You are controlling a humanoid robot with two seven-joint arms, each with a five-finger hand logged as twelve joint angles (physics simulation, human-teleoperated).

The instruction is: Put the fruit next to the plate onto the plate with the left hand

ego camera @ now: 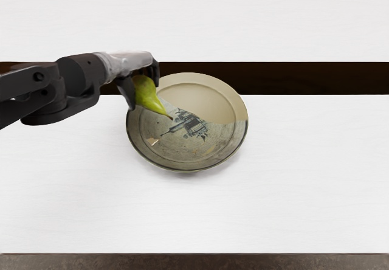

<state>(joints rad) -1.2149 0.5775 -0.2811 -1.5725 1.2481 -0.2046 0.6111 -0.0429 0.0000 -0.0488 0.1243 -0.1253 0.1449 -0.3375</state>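
Note:
A green-yellow pear (149,97) hangs tilted over the left rim of the plate (234,143), its narrow tip pointing down and right toward the plate's inside. My left hand (138,83) comes in from the left edge and is shut on the pear's upper end, dark fingers (128,93) curled around it. The plate is a shiny grey-beige dish with a dark picture in its middle, lying on the white table. The pear's top is hidden by the hand.
The white table (292,203) stretches around the plate. A dark gap (316,78) runs behind the plate, with another white surface beyond it. The left forearm (48,90) lies over the table's left part.

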